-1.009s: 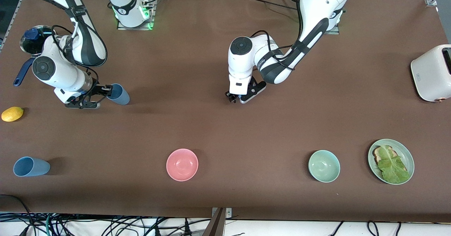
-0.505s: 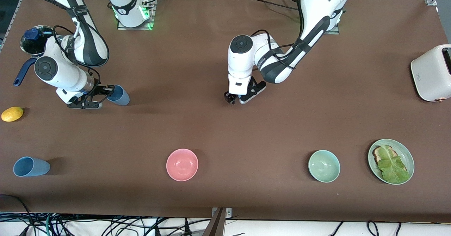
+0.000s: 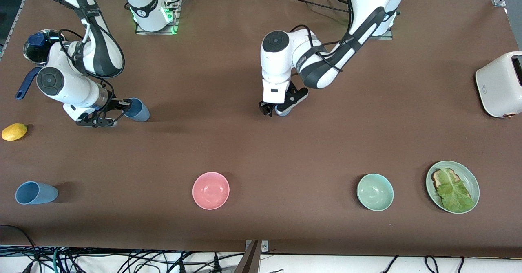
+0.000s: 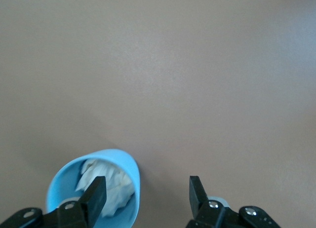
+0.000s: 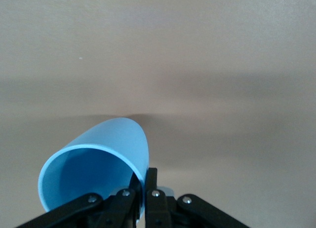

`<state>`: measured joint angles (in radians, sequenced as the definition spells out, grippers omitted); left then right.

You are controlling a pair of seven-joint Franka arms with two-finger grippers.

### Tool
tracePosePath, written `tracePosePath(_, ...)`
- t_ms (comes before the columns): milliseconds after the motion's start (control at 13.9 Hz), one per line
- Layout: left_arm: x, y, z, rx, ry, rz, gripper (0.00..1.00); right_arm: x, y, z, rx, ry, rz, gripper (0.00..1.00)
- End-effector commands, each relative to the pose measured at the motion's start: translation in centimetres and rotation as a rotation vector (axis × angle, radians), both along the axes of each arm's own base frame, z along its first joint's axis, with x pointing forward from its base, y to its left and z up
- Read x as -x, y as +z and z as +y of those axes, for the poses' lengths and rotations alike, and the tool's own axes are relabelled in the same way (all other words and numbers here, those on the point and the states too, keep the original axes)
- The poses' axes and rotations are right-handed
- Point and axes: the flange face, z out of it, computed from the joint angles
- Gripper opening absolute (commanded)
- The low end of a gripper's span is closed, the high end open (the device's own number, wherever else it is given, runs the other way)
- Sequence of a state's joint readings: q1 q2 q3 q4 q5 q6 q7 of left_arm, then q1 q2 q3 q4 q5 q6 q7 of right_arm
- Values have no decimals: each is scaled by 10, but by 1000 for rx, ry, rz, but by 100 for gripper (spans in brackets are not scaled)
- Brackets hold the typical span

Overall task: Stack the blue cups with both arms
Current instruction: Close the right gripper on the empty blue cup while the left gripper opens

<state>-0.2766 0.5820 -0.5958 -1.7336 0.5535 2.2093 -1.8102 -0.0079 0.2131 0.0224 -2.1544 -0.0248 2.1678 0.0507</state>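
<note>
Left end effector point(image 3: 271, 113) now higher, open; right end effector point(image 3: 122, 104) clamped on blue cup point(image 3: 137, 110)

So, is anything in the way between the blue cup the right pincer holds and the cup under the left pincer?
No. Only bare table lies between the held cup in the right pincer and the other cup under the open left pincer. The pink bowl sits nearer the camera, out of the path.

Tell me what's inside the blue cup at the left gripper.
Inside the blue cup lies something white and crumpled, perhaps paper. One finger of the open left gripper is above the cup, hiding part of it and the cup's bottom.
</note>
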Motion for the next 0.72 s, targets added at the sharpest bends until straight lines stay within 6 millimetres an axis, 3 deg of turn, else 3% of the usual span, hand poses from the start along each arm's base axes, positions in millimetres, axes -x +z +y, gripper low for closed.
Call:
tracePosePath(0,6,30,2,-27,-18,-13,76,-19,42,23,5,-28,25,0)
tracePosePath(72,8,33,1,-30,-19,4,76,-23,54,32,7,-32,29,0)
tracePosePath(360,1,86,0,-49,-50,72,76,-35,103,89,18,-78,24,0)
tracePosePath(505,-4,116,3,-39,-62,98,77,-35,118,115,18,-91,10,0)
tracePosePath(649,-23,146,23,-48,-92,97,77,-34,122,128,16,-94,0,0)
